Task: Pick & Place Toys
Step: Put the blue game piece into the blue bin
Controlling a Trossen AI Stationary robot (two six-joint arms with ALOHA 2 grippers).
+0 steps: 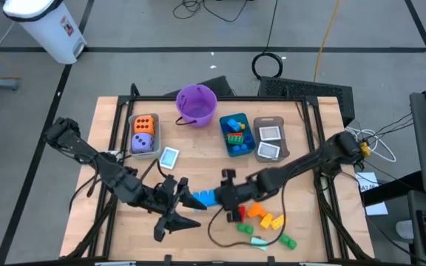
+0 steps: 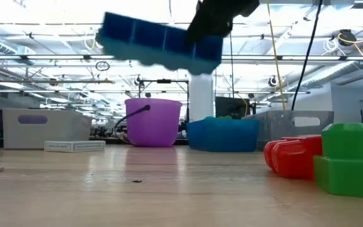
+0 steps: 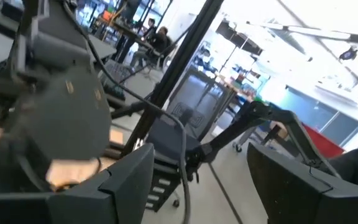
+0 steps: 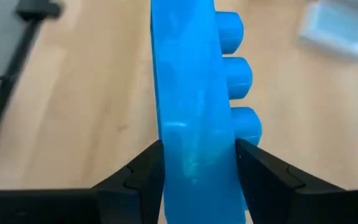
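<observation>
Toys sit partly sorted: the grey bin point(image 1: 143, 134) at the left holds an orange die point(image 1: 144, 124) and a purple die point(image 1: 143, 142), the teal bin point(image 1: 236, 135) holds small bricks in blue, green and red, and the grey bin point(image 1: 270, 139) at the right holds two picture cards point(image 1: 270, 134). The purple bucket point(image 1: 197, 104) stands between the left grey bin and the teal bin; what is inside it cannot be made out. One loose card point(image 1: 169, 157) lies on the table point(image 1: 198, 155) near the left grey bin.

The right gripper point(image 4: 197, 168) is clamped on a long blue brick point(image 4: 191, 106), one finger against the flat bottom, the other against the studded side, and in the low view the brick point(image 2: 159, 43) hangs tilted above the tabletop, clear of it. Red point(image 1: 234, 213), orange point(image 1: 257, 210), yellow point(image 1: 271, 219) and green bricks point(image 1: 288, 241) lie scattered near the front edge.

The left gripper point(image 1: 177, 219) hovers over the front of the table with its fingers apart, holding nothing. Its wrist view looks out at the room, not the table.
</observation>
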